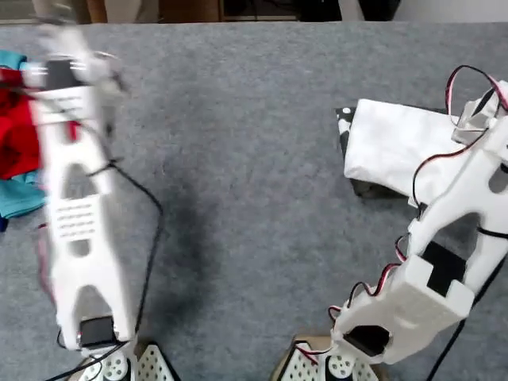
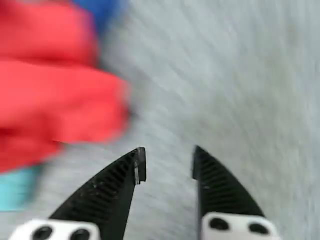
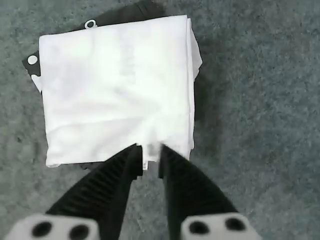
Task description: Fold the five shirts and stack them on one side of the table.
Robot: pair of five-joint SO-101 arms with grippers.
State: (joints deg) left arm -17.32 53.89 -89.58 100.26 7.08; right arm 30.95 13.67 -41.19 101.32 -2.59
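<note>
Over on the left, we see the left gripper (image 2: 167, 162) above the bare grey table (image 1: 238, 159), its 2 fingers spread wide and holding nothing. Just beside it, at the far left edge, a crumpled red shirt (image 1: 16, 127) overlaps a teal shirt (image 1: 20, 198). On the right, 1 folded white shirt (image 3: 115, 85) rests on a dark shirt (image 3: 135, 12) with white dots. The right gripper (image 3: 149, 155) sits at the white shirt's right edge, its fingers nearly together, holding nothing, well above that fabric.
</note>
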